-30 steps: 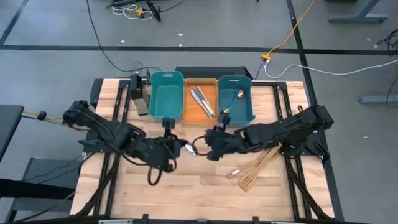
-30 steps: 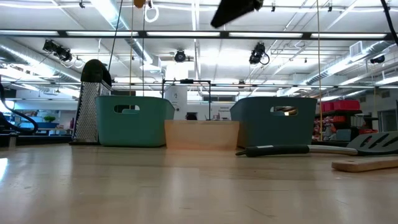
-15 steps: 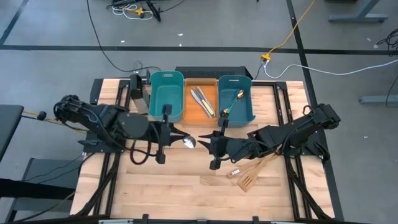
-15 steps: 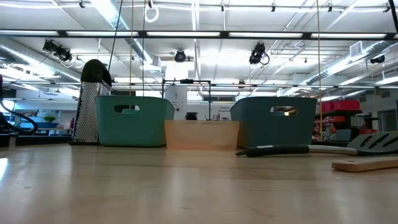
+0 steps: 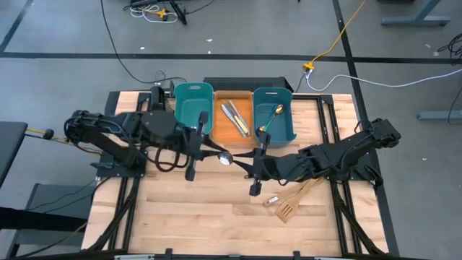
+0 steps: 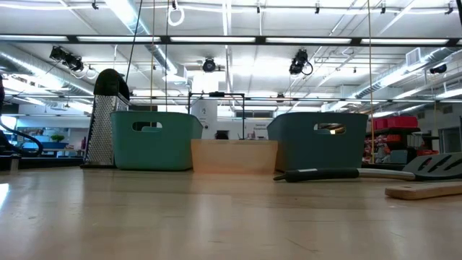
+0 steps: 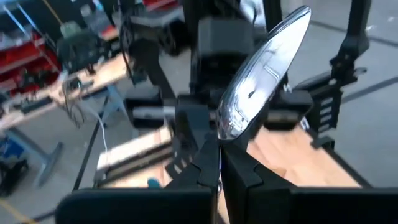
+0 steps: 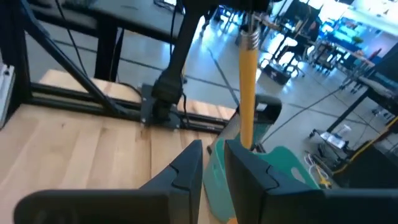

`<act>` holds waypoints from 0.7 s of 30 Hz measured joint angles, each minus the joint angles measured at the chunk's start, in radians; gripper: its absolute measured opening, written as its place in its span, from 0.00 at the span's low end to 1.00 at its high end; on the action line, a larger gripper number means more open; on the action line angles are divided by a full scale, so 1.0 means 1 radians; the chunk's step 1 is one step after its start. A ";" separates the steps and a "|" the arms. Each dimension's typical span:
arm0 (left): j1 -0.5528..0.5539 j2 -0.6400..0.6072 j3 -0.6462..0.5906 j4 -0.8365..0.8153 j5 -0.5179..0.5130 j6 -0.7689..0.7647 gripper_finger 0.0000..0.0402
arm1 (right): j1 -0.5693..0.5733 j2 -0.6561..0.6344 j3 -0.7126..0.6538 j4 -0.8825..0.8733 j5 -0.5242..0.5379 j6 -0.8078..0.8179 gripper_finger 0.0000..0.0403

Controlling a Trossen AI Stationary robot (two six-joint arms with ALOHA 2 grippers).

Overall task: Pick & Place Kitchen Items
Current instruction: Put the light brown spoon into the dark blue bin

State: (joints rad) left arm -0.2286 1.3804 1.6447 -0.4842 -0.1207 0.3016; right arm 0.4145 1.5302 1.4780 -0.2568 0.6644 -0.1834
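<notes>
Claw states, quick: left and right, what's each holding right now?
Left claw: shut on a silver spoon.
Right claw: slightly open and empty.

The front half of the table [image 5: 195, 217] is lying open for a gripper to pass, except near the right, where two wooden spatulas [image 5: 297, 196] are resting. Along the back edge, two teal bins [image 5: 193, 110] and an orange bin [image 5: 232, 119] are standing side by side, touching. The left gripper [image 5: 214, 154] and the right gripper [image 5: 244, 165] are hovering close together at mid-table, narrowing the passage to the bins.
</notes>
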 joint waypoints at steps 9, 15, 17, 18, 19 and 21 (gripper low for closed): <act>0.027 0.000 0.000 0.091 0.103 0.010 0.01 | 0.000 -0.022 0.000 0.094 0.027 -0.128 0.19; 0.030 0.000 0.000 0.105 0.105 0.012 0.01 | 0.000 -0.034 0.000 0.127 0.027 -0.172 0.19; 0.030 0.000 0.000 0.116 0.108 0.024 0.01 | 0.000 -0.034 0.000 0.144 0.021 -0.173 0.19; 0.030 0.000 0.000 0.121 0.110 0.024 0.01 | 0.000 -0.034 0.000 0.151 0.009 -0.173 0.19; 0.030 0.000 0.000 0.127 0.111 0.025 0.01 | 0.000 -0.034 0.000 0.160 0.001 -0.174 0.19; 0.029 0.000 0.000 0.130 0.112 0.025 0.01 | 0.000 -0.034 0.000 0.181 -0.004 -0.174 0.19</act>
State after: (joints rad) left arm -0.1993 1.3808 1.6447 -0.3537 -0.0092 0.3266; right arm 0.4141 1.4967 1.4780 -0.0756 0.6605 -0.3573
